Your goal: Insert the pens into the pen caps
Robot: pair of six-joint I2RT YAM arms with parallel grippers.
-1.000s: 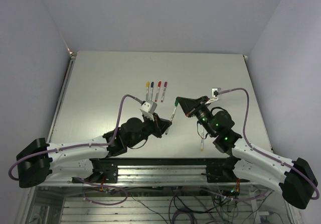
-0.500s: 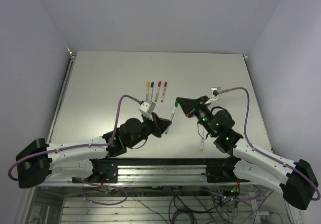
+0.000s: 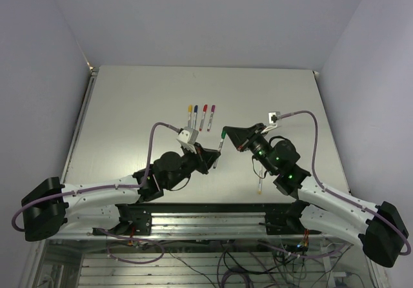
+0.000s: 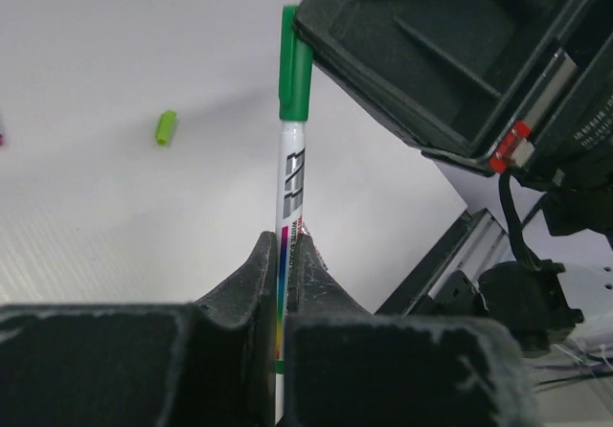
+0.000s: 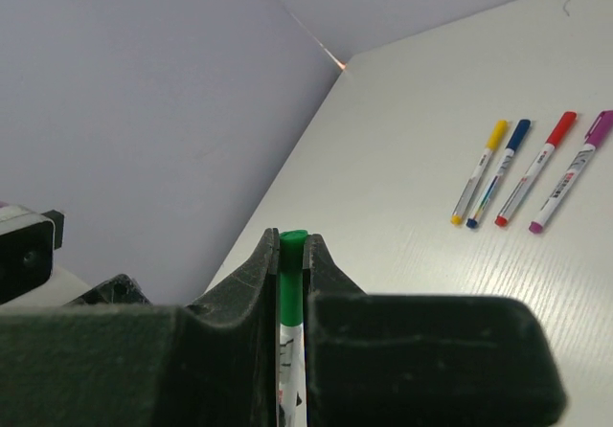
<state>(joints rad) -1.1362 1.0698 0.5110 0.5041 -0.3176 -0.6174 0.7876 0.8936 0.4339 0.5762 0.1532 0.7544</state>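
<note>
One thin white-grey marker pen (image 4: 289, 183) stands gripped between the two arms, and much of it is hidden. In the left wrist view its lower barrel disappears between dark fingers, and in the right wrist view only its top end shows. A dark green plastic cap (image 4: 294, 73), smooth and straight-sided with a clip down one edge, sits on that top end. Whether it is pushed fully home cannot be told. The barrel is glossy, printed with black lettering and a thin rainbow stripe.

The left gripper (image 4: 287, 255) has matt, grainy black fingers (image 4: 257, 276) pressed together on the barrel. The right gripper (image 5: 292, 255) has its fingers (image 5: 251, 279) clamped on the green cap, with no gap on either side. Seen from above, the two meet over the middle of the pale table (image 3: 142, 107), with the pen tilted and its cap toward 12 o'clock.

At 11 o'clock from the held pen, well apart from it, four capped pens lie side by side in a row: the yellow-capped pen (image 5: 478, 173), blue-capped pen (image 5: 498, 173), red-capped pen (image 5: 533, 170) and magenta-capped pen (image 5: 570, 171).

A small rounded light green cap (image 4: 166, 126) lies alone on the table, at 8 o'clock from the dark green one in the left wrist view.

A sixth pen (image 3: 259, 183) lies between 4 and 5 o'clock from the held pen. It is partly covered by the right arm, and its end colour is too small to make out.
</note>
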